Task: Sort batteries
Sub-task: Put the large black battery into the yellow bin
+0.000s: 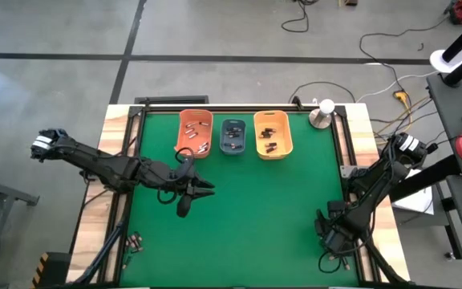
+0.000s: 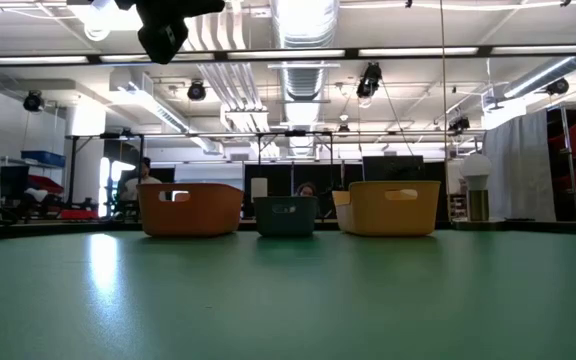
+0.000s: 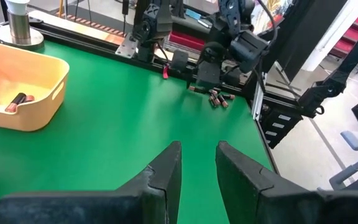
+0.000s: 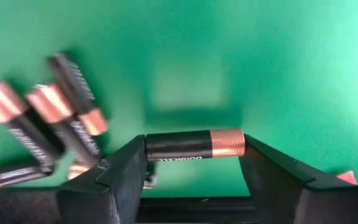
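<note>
In the high view the batteries (image 1: pixel 195 136) inside the bins (image 1: pixel 195 132) are too small to tell their sizes. In the low view the bin walls hide them fully. In the right wrist view the pile (image 4: pixel 39 127) is blurred and cut off by the edge.

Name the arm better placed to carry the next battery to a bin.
Right. The right claw is shut on a copper-tipped battery beside the loose pile. The left claw hangs open and empty.
</note>
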You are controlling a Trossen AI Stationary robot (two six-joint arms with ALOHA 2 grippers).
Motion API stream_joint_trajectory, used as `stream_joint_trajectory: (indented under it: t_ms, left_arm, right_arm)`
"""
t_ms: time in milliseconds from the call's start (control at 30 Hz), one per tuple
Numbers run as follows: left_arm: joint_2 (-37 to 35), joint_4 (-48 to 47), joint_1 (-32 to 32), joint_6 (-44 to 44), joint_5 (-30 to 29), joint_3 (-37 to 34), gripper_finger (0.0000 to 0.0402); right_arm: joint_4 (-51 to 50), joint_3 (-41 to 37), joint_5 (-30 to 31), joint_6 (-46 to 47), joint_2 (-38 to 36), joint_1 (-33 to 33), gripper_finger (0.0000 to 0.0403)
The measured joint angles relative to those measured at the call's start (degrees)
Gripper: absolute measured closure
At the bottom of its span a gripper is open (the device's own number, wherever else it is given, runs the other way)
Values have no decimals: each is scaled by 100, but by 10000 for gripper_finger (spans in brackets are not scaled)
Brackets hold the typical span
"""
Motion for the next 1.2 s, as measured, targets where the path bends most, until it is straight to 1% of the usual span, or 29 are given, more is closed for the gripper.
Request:
stream_joint_trajectory:
  t_ms: [133, 200, 267, 400, 500, 667, 800, 867, 967, 1100, 1200]
  left_arm:
    - [0, 6, 0, 13, 0, -2, 322]
    - [0, 15, 1, 67, 0, -2, 322]
    - [0, 32, 11, 125, -3, -2, 322]
    - [0, 102, 45, 173, -90, -2, 322]
    - [0, 178, 63, 268, -165, -2, 322]
    - [-2, 286, 107, 304, -288, -2, 322]
    - [-2, 273, 105, 299, -291, -2, 322]
    - [-2, 266, 105, 297, -289, -2, 322]
    - [-8, 259, 111, 302, -291, -2, 322]
    - [-9, 221, 120, 302, -291, -2, 322]
    - [-9, 188, 120, 264, -291, -2, 322]
  right_arm:
    - [-358, 470, 47, -214, 0, -199, 175]
    - [-591, 786, 290, -405, 0, -400, 174]
    - [-852, 1123, 671, -649, 0, -674, 176]
    - [-1184, 1813, 1506, -1285, -2, -1540, 176]
    - [-1200, 2266, 1794, -2041, -2, -2436, 174]
    - [-1073, 2839, 1944, -3258, -2, -4068, 177]
    - [-966, 3104, 1966, -3781, 26, -5304, 176]
    - [-948, 3248, 1952, -4216, 145, -5817, 176]
    - [-892, 3536, 1926, -5079, 511, -6388, 177]
    - [-899, 3995, 1894, -6062, 1225, -7008, 173]
    - [-871, 4279, 1606, -6644, 1690, -7397, 169]
